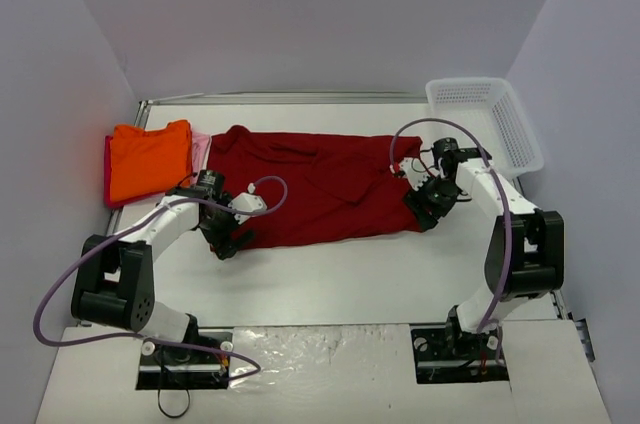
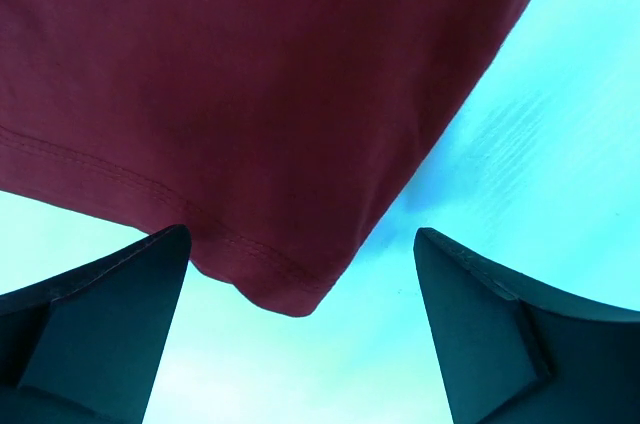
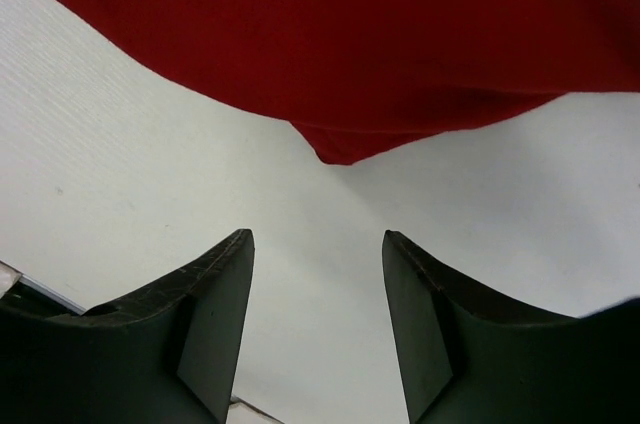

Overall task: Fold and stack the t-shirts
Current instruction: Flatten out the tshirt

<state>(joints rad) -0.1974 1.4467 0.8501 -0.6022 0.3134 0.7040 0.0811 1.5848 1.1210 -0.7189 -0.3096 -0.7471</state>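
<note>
The dark red t-shirt (image 1: pixel 315 184) lies spread across the middle of the table. Its hemmed corner (image 2: pixel 290 289) hangs between the wide-apart fingers of my open left gripper (image 2: pixel 300 244), which sits at the shirt's near left corner (image 1: pixel 228 239). My right gripper (image 1: pixel 428 206) is at the shirt's near right corner; its fingers are apart with only bare table between them, and the red corner (image 3: pixel 345 149) lies just beyond the tips. The folded orange t-shirt (image 1: pixel 148 159) lies at the far left on a pale pink t-shirt (image 1: pixel 201 149), of which only an edge shows.
A white mesh basket (image 1: pixel 485 122) stands at the far right corner. A purple cable loops over each arm. The raised table rim (image 1: pixel 280 99) runs along the back.
</note>
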